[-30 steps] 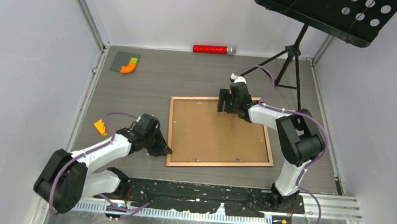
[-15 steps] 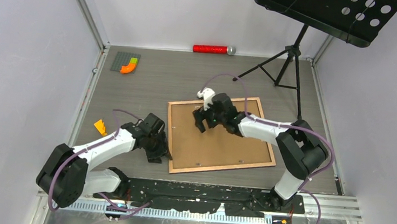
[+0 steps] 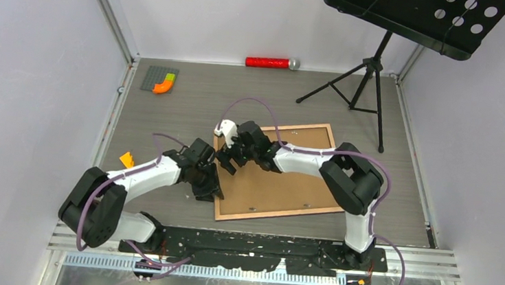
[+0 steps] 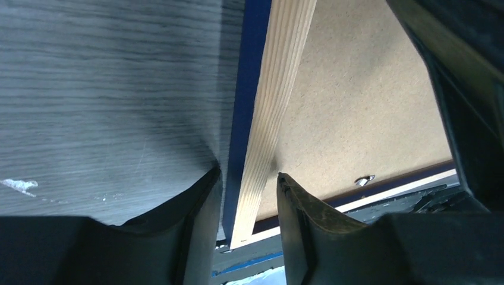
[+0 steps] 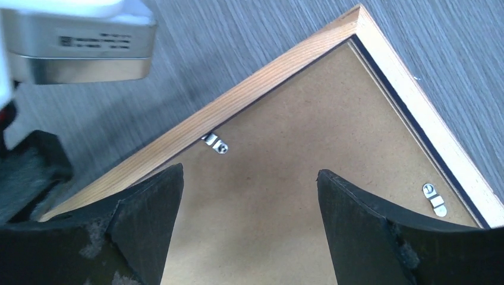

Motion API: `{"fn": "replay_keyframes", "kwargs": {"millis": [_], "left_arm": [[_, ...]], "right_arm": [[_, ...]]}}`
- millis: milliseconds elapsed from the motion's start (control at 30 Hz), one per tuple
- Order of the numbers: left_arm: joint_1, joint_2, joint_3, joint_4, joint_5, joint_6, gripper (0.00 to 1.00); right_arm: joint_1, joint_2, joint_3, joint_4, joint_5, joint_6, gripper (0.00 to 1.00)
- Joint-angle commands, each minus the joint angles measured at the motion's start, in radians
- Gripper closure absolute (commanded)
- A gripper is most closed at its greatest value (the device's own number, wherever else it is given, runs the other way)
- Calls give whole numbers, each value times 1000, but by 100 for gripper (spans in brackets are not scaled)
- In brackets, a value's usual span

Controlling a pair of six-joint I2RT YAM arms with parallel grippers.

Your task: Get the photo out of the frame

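Right gripper [image 3: 227, 162] had crossed the backing board [image 3: 288, 180] to the frame [image 3: 278, 212]'s left rail, fingers spread wide. Left gripper [image 4: 249, 178] was closing on that rail; the photo, unseen, was judged to be inside.

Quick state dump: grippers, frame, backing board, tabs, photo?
frame, back side up.
backing board, seated in the frame.
metal tabs, at the board's edge; latching unclear.
photo, not visible.
left gripper, closing on the frame's rail.
right gripper, open above the backing board's corner.
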Motion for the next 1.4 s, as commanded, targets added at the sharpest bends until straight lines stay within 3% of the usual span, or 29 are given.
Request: {"fn": "replay_keyframes", "kwargs": {"millis": [0,100,300,433,600,767,1067,1267,1367], "left_arm": [[1,44,-28,42,-55,24,63],[1,69,-21,12,-80,40,73],[1,98,-50,29,-67,51,83],[1,110,-56,28,-65,65,91],[1,107,-70,22,-60,86,95],[1,112,-70,-1,-65,100,96],[5,62,-35,-42,-72,114,93],[49,35,43,-44,-82,132,90],[98,26,73,-43,-102,160,88]], "right_arm": [[10,37,57,-30,34,-73,12],[39,66,72,-43,52,-110,12],[51,116,103,-29,80,-54,14],[53,170,157,-28,259,44,17],[53,221,215,-50,419,184,29],[53,253,285,-112,491,263,30],[-7,179,324,-115,507,318,23],[-45,-23,166,19,336,93,12],[-76,-168,72,-2,209,13,7]]}}
